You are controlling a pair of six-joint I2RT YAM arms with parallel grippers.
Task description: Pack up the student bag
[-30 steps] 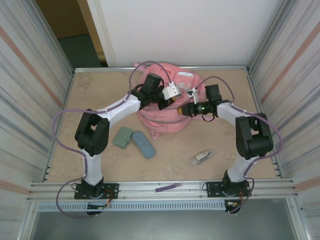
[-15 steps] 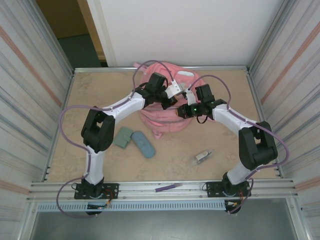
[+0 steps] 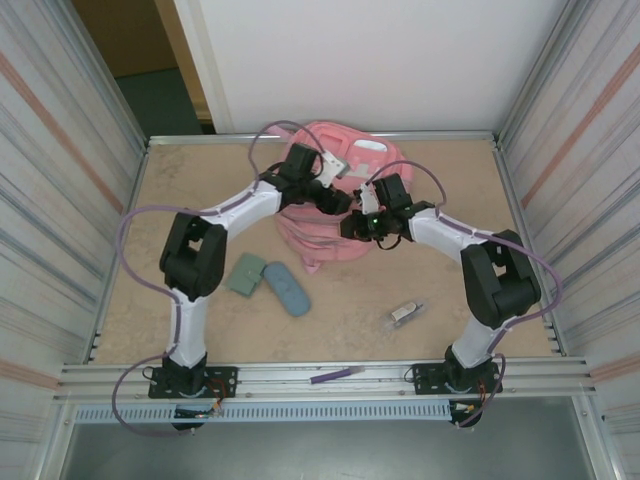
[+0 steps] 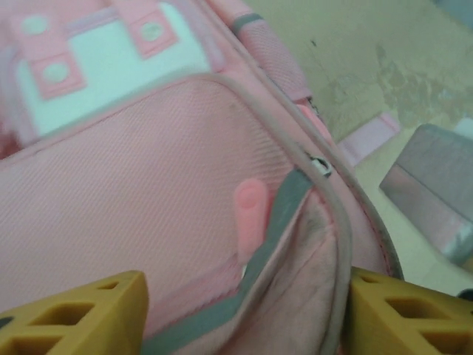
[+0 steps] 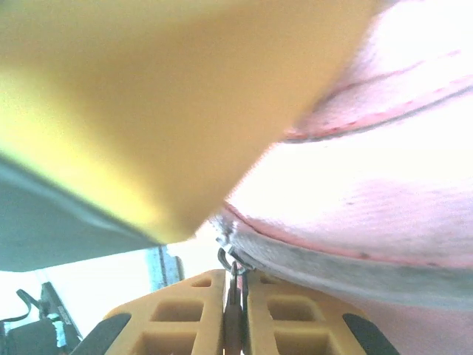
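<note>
Sprung wide apart since a second ago, the left gripper (image 4: 244, 318) hovers over the student bag (image 3: 352, 158) at the overhead view's upper centre, while the right gripper (image 5: 235, 285), now further left, pinches its zipper pull (image 5: 228, 260).

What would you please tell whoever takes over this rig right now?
Left gripper: fingers open over the student bag, holding nothing.
Right gripper: fingers shut on the bag's zipper pull.
The bag lies at the far middle of the table. The green case, blue-grey pouch and small pale item lie nearer the arms.
Done: the zip looks partly open.
Left: nothing is packed yet.
</note>
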